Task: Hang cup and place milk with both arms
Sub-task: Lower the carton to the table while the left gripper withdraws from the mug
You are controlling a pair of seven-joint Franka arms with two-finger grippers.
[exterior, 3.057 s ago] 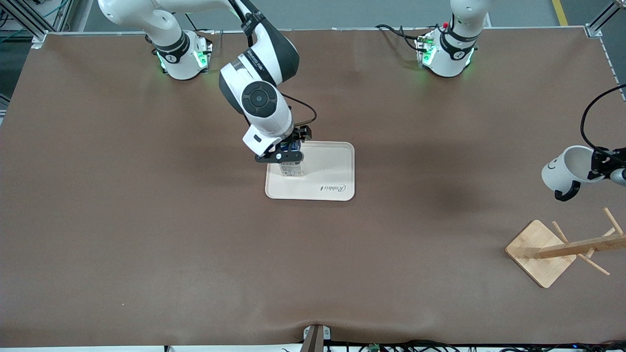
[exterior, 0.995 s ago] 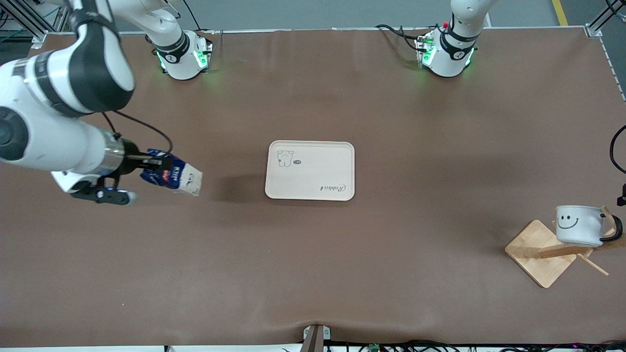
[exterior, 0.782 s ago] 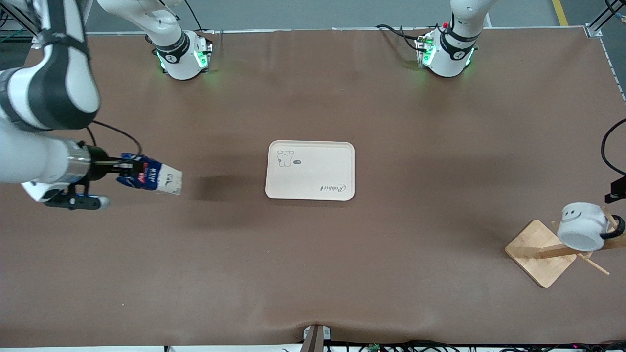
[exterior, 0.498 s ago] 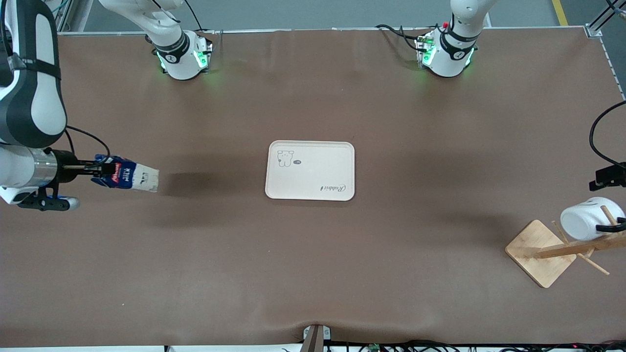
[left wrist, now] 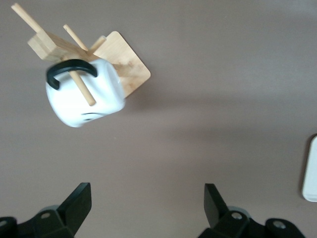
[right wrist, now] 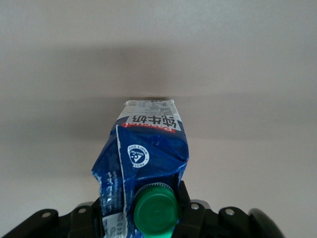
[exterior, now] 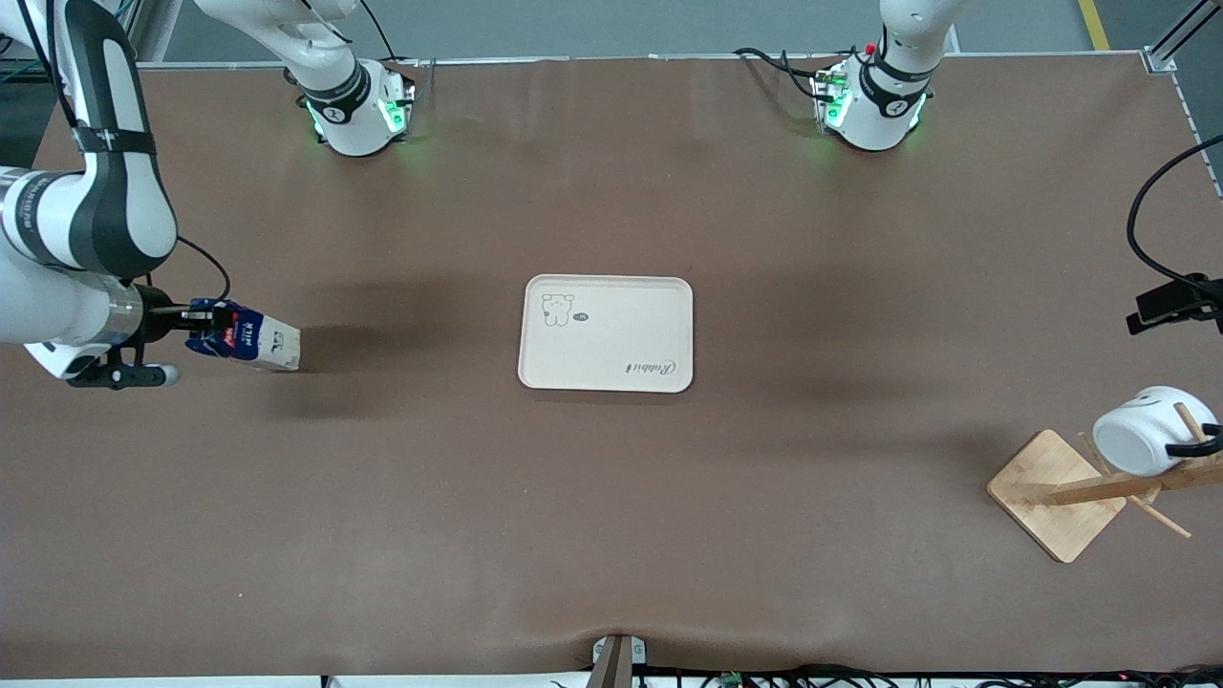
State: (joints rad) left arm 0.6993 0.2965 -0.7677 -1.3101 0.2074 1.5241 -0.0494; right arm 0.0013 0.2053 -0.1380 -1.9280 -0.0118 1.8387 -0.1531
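Observation:
The milk [exterior: 250, 344], a dark-blue carton with a green cap [right wrist: 155, 213], lies tilted in my right gripper [exterior: 196, 336], low over the table at the right arm's end. In the right wrist view, the right gripper [right wrist: 148, 210] is shut on the carton's [right wrist: 146, 158] top. The white cup [exterior: 1145, 444] hangs by its black handle [left wrist: 72, 69] on a peg of the wooden rack [exterior: 1056, 492], mouth tipped down. My left gripper [left wrist: 147, 201] is open and empty, above and apart from the cup [left wrist: 84, 101]. Only a black part of it [exterior: 1170, 304] shows at the front view's edge.
A cream tray [exterior: 621, 325] with a small bear drawing lies empty mid-table. The rack's bare pegs [exterior: 1161, 516] stick out toward the left arm's end. Brown cloth covers the table.
My right gripper carried the milk from the tray toward the right arm's end. My left gripper let go of the cup on the rack peg and drew away; the cup tipped down.

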